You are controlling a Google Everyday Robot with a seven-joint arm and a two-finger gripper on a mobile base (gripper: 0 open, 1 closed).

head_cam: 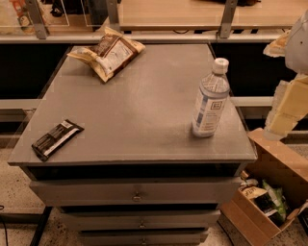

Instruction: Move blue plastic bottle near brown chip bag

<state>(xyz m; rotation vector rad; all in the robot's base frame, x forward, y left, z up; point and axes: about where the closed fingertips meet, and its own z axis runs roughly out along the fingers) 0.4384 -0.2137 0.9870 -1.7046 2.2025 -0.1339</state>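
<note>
The blue plastic bottle stands upright near the right edge of the grey cabinet top. It is clear, with a white cap and a pale label bearing a small dark square. The brown chip bag lies at the far left of the top, crinkled, with tan edges and a dark centre panel. My gripper hangs at the right edge of the view, beyond the cabinet's right side. It is to the right of the bottle and apart from it, and it holds nothing that I can see.
A slim black bar wrapper lies near the front left corner. Drawers sit below the top. An open cardboard box with packets stands on the floor at the right. A rail and a wooden counter run behind.
</note>
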